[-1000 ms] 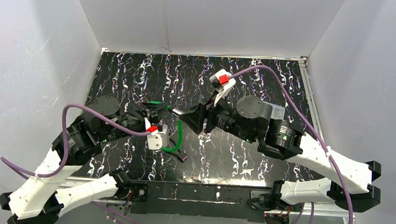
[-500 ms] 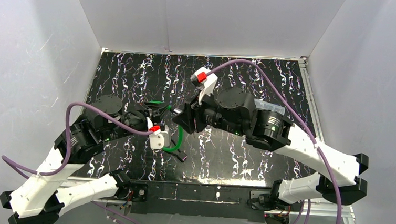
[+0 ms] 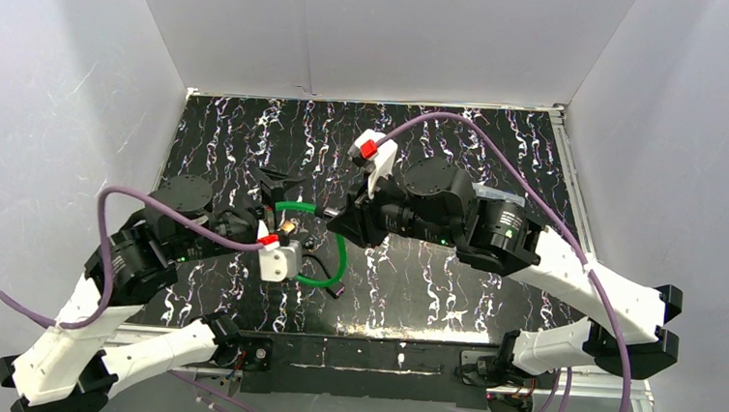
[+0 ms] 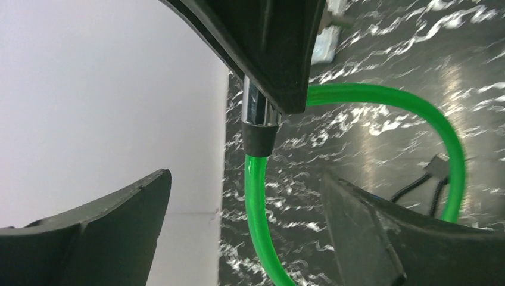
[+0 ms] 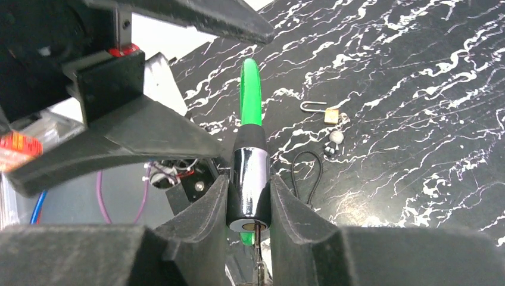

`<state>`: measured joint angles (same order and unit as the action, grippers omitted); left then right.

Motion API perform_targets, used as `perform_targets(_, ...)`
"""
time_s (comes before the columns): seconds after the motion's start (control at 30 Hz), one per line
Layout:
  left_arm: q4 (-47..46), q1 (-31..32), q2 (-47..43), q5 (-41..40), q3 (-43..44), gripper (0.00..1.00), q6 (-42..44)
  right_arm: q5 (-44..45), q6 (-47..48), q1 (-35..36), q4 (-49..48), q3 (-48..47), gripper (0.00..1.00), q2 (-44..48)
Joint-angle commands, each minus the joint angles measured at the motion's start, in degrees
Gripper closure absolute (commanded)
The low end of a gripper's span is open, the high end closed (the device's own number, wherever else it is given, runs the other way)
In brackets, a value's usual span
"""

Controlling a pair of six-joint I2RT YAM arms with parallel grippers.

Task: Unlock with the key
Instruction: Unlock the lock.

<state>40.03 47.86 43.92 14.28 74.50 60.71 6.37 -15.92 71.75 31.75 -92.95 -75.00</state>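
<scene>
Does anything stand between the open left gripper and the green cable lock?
Nothing visible does. The left gripper is open, and the green cable shows between its fingers. The right gripper clamps the chrome barrel.

The top view looks down from above and behind both arm bases onto the whole tabletop. Each wrist view peers forward from very close (fingers framing the shot) along the left claw or right claw. All three share the green cable lock.
</scene>
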Motion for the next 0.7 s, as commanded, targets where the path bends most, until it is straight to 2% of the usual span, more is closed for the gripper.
perform_targets(0.0, 7.86, 0.31, 1.56, 9.91, 6.71, 0.02, -9.29, -7.36, 5.32, 0.03, -3.17, -0.83, 0.99, 2.9)
perform_targets(0.17, 12.82, 0.22, 6.58, 14.25, 11.73, 0.02, -17.54, -11.96, 7.68, 0.02, -2.64, -1.18, 0.99, 3.6)
perform_targets(0.3, 17.15, 0.22, 10.4, 20.67, 14.31, 0.02, -23.4, -13.43, 8.85, 0.11, -3.62, -1.33, 0.99, 4.22)
perform_targets(0.4, 18.17, 0.09, 11.43, 23.87, 13.97, 0.02, -27.68, -14.13, 9.76, 0.06, -3.95, -1.32, 0.99, 4.88)
perform_targets(0.5, 16.32, -0.44, 10.7, 23.72, 11.83, 0.02, -30.03, -14.36, 10.34, 0.07, -3.93, -1.0, 0.99, 5.9)
perform_targets(0.57, 14.81, -0.84, 10.5, 23.11, 10.8, 0.05, -31.68, -14.36, 10.76, 0.15, -4.2, -0.63, 0.99, 6.48)
perform_targets(0.67, 13.56, -1.84, 11.14, 24.64, 10.47, 0.14, -33.65, -14.41, 11.53, 0.47, -4.36, -0.48, 0.99, 6.58)
